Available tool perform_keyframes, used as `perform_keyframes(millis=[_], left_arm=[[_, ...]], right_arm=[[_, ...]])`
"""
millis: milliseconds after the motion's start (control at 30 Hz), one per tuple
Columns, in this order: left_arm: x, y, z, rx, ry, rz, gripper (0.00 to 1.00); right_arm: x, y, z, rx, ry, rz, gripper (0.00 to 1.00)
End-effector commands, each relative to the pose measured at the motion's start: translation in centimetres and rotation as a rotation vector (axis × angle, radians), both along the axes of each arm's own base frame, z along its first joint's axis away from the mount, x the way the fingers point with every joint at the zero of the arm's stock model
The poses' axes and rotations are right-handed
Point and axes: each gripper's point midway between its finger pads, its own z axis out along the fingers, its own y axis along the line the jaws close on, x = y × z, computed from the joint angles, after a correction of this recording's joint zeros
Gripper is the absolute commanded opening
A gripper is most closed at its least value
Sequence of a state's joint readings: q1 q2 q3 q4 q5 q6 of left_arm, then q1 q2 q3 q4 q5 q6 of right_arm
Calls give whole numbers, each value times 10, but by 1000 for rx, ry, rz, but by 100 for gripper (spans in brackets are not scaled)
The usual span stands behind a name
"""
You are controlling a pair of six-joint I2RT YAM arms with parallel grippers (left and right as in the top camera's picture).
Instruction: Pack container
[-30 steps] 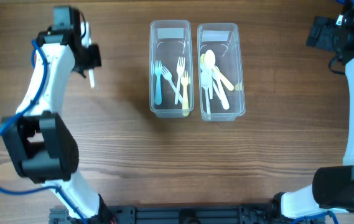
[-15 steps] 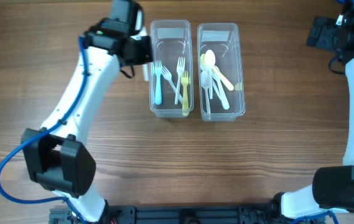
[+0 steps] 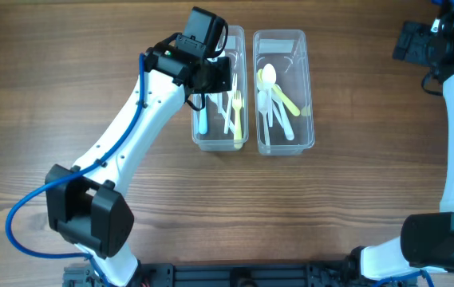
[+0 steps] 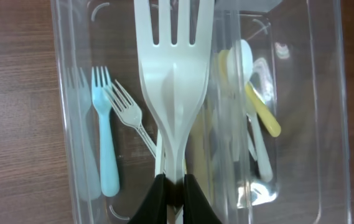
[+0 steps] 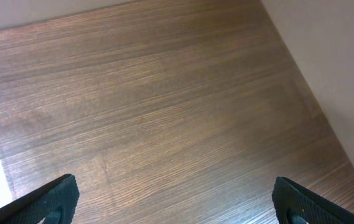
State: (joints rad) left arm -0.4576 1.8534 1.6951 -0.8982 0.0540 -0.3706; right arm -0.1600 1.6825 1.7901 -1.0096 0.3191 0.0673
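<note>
Clamping a white fork (image 4: 173,93) by its handle in the left end effector (image 4: 173,186), above the fork container (image 4: 61,143). Holding the right end effector (image 5: 177,196) released over the desk (image 5: 164,93), well apart.

Brown wood-grain table (image 3: 354,199), pale surface (image 5: 332,56) beyond.

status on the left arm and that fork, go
Left hand shut on white fork, over the fork bin. Right hand open, holding nothing, off to the side. Nothing blocking the drop.
</note>
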Motion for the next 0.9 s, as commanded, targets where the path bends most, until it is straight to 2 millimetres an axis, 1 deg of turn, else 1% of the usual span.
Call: perform_keyframes(millis=[0, 200, 267, 300, 333, 367, 400, 433, 467, 500, 600, 667, 700, 733, 800, 867], left_arm=[[3, 1, -25, 30, 54, 37, 6], [4, 1, -59, 64, 121, 37, 10], [4, 1, -63, 69, 129, 37, 16], [5, 0, -63, 68, 128, 37, 22], [5, 0, -63, 67, 126, 37, 35], [6, 0, -62, 65, 122, 37, 45], [7, -1, -62, 62, 117, 37, 69], [7, -1, -62, 62, 116, 37, 80], [7, -1, -62, 62, 116, 37, 88], [7, -1, -62, 62, 116, 37, 99], [7, -1, -57, 59, 106, 33, 100], [9, 1, -43, 46, 82, 40, 100], [11, 3, -32, 37, 63, 45, 100], [14, 9, -3, 10, 11, 59, 100], [16, 21, 34, -20, -57, 84, 100], [17, 40, 71, -30, -140, 129, 100]], right_arm=[[1, -2, 2, -8, -8, -17, 100], [1, -2, 2, -8, -9, -18, 100], [1, -2, 2, -8, -9, -17, 100], [1, -2, 2, -8, -9, -18, 100], [1, -2, 2, -8, -9, -18, 100], [1, -2, 2, -8, -9, -17, 100], [1, -2, 2, -8, -9, -18, 100], [1, -2, 2, -8, -9, -18, 100], [1, -2, 2, -8, -9, -17, 100], [1, -2, 2, -8, -8, -17, 100], [1, -2, 2, -8, -8, -17, 100], [1, -2, 2, -8, -9, -18, 100], [1, -2, 2, -8, -8, -17, 100], [1, -2, 2, -8, -9, -17, 100], [1, -2, 2, -8, -9, -18, 100], [1, -2, 2, -8, -8, -17, 100]])
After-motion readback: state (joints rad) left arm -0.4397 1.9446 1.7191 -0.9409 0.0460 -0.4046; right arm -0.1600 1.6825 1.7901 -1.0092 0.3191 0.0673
